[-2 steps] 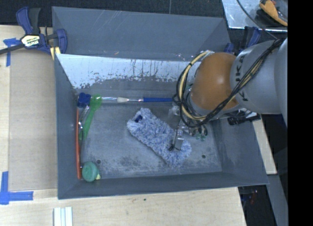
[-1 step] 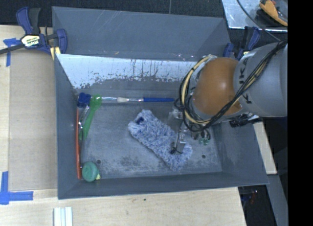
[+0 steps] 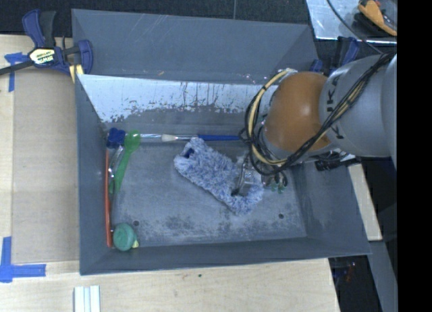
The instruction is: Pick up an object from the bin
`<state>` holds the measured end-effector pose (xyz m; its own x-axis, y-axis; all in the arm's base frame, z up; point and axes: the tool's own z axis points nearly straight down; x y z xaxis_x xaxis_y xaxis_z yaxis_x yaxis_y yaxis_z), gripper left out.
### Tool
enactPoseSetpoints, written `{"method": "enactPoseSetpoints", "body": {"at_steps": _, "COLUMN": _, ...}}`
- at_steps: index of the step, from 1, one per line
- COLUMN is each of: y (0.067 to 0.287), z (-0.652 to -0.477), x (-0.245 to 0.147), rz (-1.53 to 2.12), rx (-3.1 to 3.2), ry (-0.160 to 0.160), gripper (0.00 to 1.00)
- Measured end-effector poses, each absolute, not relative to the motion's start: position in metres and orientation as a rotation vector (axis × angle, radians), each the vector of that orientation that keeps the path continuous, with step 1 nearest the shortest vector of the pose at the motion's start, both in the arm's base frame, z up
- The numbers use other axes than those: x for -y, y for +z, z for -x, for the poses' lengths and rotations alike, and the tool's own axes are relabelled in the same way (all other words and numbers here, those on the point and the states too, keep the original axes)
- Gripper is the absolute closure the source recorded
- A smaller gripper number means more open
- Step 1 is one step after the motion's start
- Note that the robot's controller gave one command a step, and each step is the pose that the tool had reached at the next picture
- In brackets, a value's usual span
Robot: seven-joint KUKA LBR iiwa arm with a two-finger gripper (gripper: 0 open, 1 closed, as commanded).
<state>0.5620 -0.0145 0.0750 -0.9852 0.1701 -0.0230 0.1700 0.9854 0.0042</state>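
Camera view: I see the gripper (image 3: pixel 244 187) down on the blue fuzzy cloth (image 3: pixel 204 165) toward the bin's (image 3: pixel 202 50) right wall, though I cannot tell whether it is clamped.

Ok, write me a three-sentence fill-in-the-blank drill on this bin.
1. The pincer is over the ____ end of the fuzzy blue cloth, as the view shows it.
2. The ball in the near left corner of the bin is ____.
3. The orange stick lies along the bin's ____ wall.

Missing words: right; green; left.
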Motion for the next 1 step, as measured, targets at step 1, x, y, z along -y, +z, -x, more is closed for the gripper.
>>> {"method": "enactPoseSetpoints", "body": {"at_steps": 1, "y": 0.0750, "z": -0.5620, "x": 0.0145, "rz": -0.266, "rx": -3.107, "ry": 0.003, "gripper": 1.00}}
